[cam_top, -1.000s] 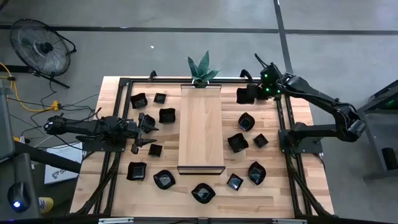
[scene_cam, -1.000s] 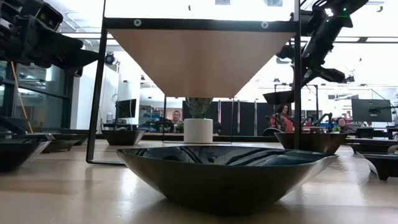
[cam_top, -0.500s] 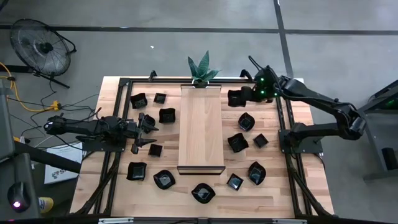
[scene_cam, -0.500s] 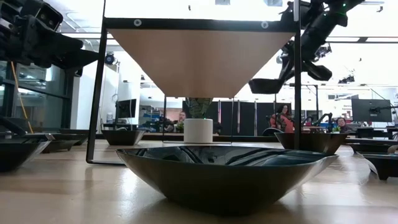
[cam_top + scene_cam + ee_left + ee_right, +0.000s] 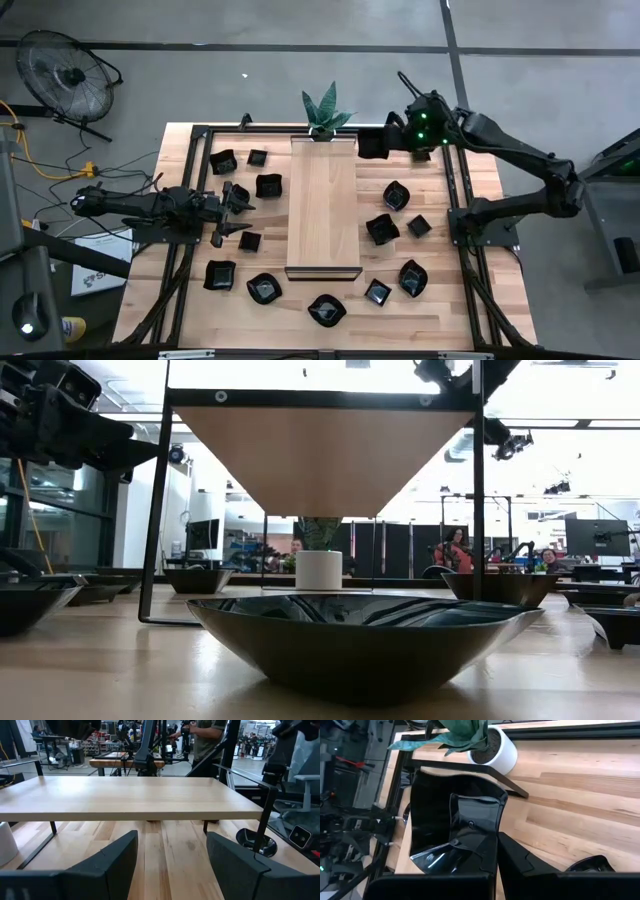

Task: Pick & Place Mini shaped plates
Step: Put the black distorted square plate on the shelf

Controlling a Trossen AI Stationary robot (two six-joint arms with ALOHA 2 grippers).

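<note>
Several glossy black mini shaped plates lie on the table on both sides of the long wooden board [image 5: 323,210], for instance one at the left [image 5: 268,185] and one at the right [image 5: 382,229]. My right gripper [image 5: 393,142] is shut on one black plate [image 5: 372,143] in the air by the board's far right corner. This plate shows left of the middle in the right wrist view [image 5: 452,815]. My left gripper [image 5: 235,212] waits open at the table's left, its fingers level and pointing at the board [image 5: 130,795]. My right gripper holds the plate by its rim [image 5: 470,842], at the side nearest the wrist, pinched between the two fingers. One finger [image 5: 475,827] lies on the plate's glossy inner face. The fingers slant down from the table's right. The plate is lifted clear and tilted.
A potted plant in a white pot [image 5: 325,112] stands at the board's far end, close to the held plate. A black frame [image 5: 200,200] rings the table. One plate [image 5: 365,640] sits right before the low camera. People show in the room beyond.
My right gripper has risen and swung toward the table's left along the far edge, toward the board's far corner and the plant. The black plate has gone with it, lifted higher and clear of the table. The gripper stays shut on it.
</note>
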